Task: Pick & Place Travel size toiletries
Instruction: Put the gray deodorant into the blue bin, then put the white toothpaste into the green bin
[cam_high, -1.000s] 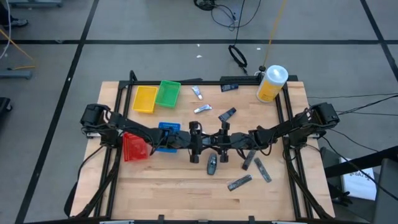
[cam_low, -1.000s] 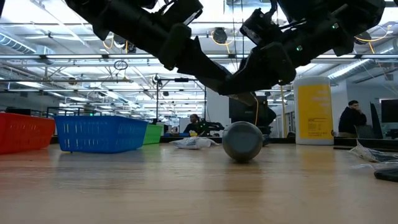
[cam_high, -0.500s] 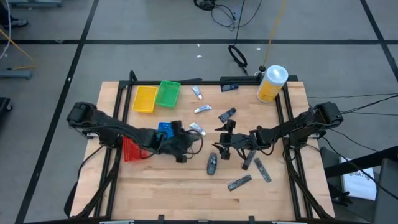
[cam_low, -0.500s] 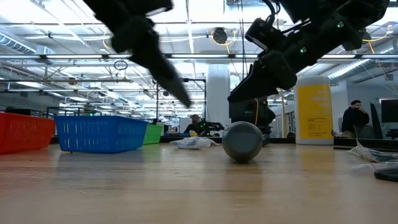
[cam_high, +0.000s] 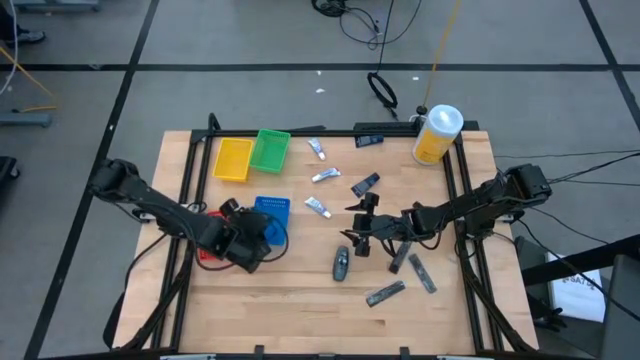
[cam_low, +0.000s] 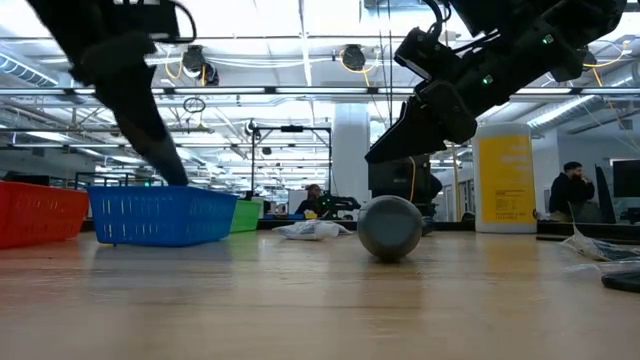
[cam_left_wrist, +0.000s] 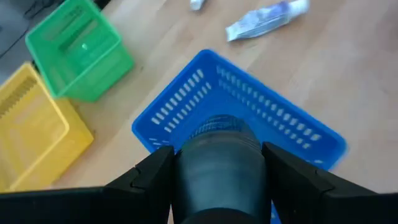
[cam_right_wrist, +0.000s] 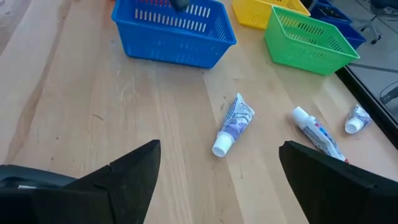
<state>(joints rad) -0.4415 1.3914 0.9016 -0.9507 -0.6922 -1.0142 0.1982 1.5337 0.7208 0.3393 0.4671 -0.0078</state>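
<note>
Over the blue tray (cam_high: 270, 212), near its front-left side in the high view, sits the left gripper (cam_high: 262, 232). In the left wrist view its fingers (cam_left_wrist: 149, 177) are pinching a dark grey rounded piece (cam_left_wrist: 221, 168) w/ the tray's (cam_left_wrist: 249, 99) open inside right beyond it. Low view shows the left arm (cam_low: 130, 90) slanting down behind the blue tray (cam_low: 165, 215).

Right gripper (cam_high: 362, 222) hangs near table centre, claw spread wide, holding nothing; right wrist view has both fingers (cam_right_wrist: 124, 174) well apart w/ bare wood between them.

Toiletries: one white tube (cam_high: 318, 208) lies just right of the blue tray, btwn the two grippers; same tube (cam_right_wrist: 233, 123) shows in the right wrist view, cap toward the camera. 2 more tubes farther back: one (cam_high: 326, 176) mid-table, one (cam_high: 316, 149) just right of the green tray (cam_high: 270, 150). Dark flat piece (cam_high: 365, 185) lies just behind the right gripper. Dark rounded piece (cam_high: 341, 264) lies just in front of it, seen end-on in the low view (cam_low: 389, 228). More dark oblong pieces at front right: one (cam_high: 385, 293) nearest the table's front edge, one (cam_high: 422, 273) beside it, another (cam_high: 399, 258) partly under the right arm.

Yellow tray (cam_high: 233, 159) touches the green one; red tray (cam_high: 206, 240) is mostly hidden by the left arm. Yellow container w/ white lid (cam_high: 437, 134) stands at the back right corner. Table (cam_high: 300, 320) is light wood
</note>
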